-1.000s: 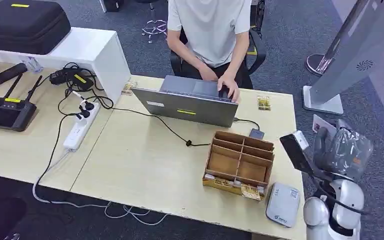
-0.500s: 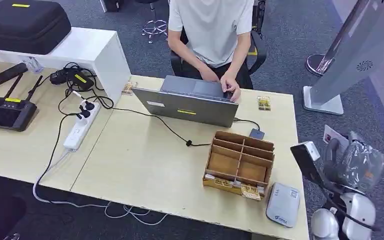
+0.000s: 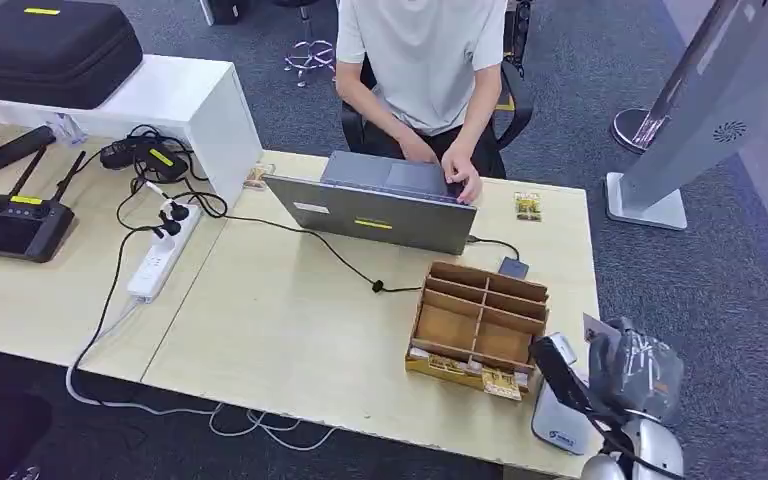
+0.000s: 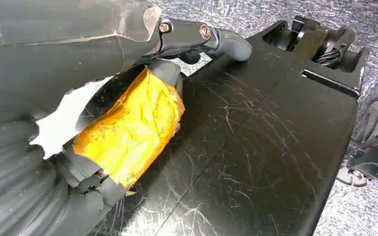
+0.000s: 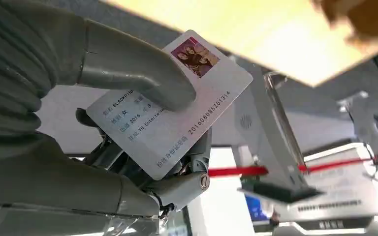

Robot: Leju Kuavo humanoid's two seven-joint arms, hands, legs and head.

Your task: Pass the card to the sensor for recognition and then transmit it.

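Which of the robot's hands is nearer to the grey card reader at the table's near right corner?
Right. The right hand, holding the card, hovers just beside the card reader. The left hand hangs over a dark scratched panel, with no reader near it.

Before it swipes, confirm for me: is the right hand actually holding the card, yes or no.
Yes: in the right wrist view the right hand pinches the card between its thumb, pressed on the printed face, and the fingers behind.

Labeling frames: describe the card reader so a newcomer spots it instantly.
Start at the long wooden table and go to its near right corner, just right of the cardboard divider box. The card reader lies flat there: a small grey-white rounded slab, partly hidden behind the right hand.
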